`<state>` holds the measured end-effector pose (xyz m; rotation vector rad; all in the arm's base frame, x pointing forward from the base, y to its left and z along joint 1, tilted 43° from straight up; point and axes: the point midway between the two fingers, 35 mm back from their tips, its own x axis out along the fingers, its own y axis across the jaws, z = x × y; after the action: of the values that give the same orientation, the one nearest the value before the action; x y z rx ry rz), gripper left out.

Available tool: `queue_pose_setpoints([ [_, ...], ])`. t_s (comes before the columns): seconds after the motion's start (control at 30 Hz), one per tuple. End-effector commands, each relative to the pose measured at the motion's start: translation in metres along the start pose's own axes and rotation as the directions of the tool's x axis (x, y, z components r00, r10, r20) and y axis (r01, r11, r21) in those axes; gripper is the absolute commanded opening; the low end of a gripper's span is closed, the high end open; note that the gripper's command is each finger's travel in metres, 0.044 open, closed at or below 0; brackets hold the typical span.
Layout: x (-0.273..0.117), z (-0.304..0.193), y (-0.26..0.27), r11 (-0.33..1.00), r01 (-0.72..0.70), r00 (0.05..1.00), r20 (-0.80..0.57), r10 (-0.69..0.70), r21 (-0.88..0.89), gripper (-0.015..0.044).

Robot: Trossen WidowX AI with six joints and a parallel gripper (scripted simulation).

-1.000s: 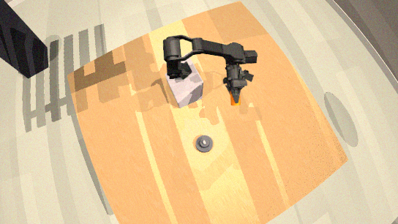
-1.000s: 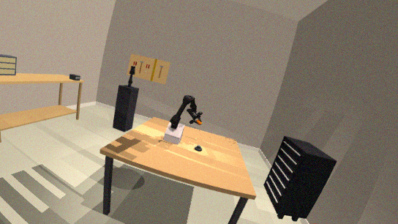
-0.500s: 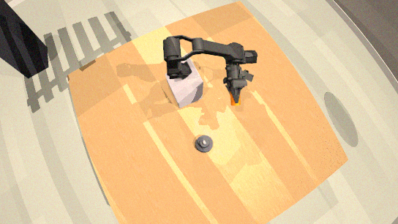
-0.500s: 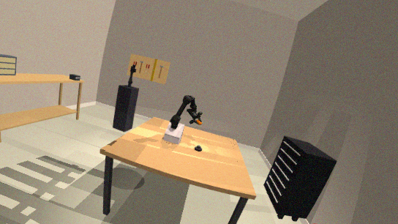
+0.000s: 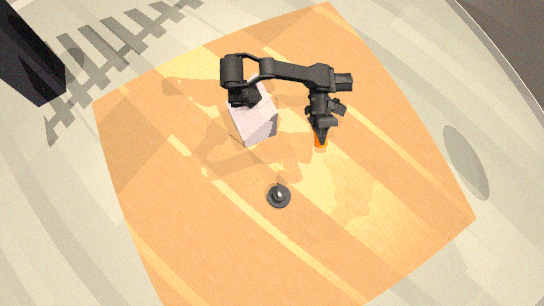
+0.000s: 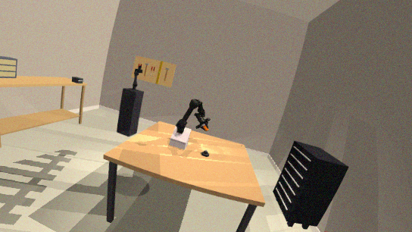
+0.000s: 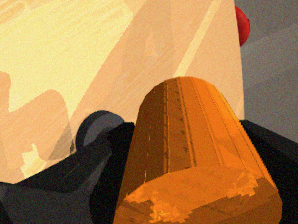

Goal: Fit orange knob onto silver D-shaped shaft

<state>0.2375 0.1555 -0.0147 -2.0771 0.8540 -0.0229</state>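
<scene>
The orange knob (image 5: 321, 146) (image 6: 206, 128) (image 7: 197, 125) is held in my gripper (image 5: 322, 141) (image 6: 204, 126) (image 7: 185, 131), which is shut on its sides. Knob and gripper are in the air above the table. In the wrist view the knob's ribbed side and its near end show; its hole is hidden. The round dark pedestal (image 5: 280, 203) (image 6: 204, 154) (image 7: 102, 131) stands apart from the knob, below and left of it in the top view. It is partly covered by a finger in the wrist view. Its silver shaft (image 5: 279, 194) points up; its flat side cannot be made out.
The arm's pale base block (image 5: 255, 125) (image 6: 179, 143) stands on the wooden table (image 5: 210, 235) (image 6: 212, 178), up and left of the pedestal in the top view. A black drawer cabinet (image 6: 322, 178) stands beyond the table's right side. A red rounded thing (image 7: 242, 26) shows past the table edge.
</scene>
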Motion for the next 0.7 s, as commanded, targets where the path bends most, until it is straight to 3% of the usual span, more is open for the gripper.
queue_pose_setpoints([
  [0.0, 0.007, 0.001, 0.003, 0.995, -0.102, 0.995, 0.004, 0.102, 0.005, 0.0000],
  [0.33, 0.026, 0.001, 0.014, 0.934, -0.356, 0.934, 0.005, 0.356, 0.004, 0.0000],
  [0.67, 0.045, 0.000, 0.025, 0.812, -0.584, 0.812, 0.005, 0.584, 0.003, 0.0000],
])
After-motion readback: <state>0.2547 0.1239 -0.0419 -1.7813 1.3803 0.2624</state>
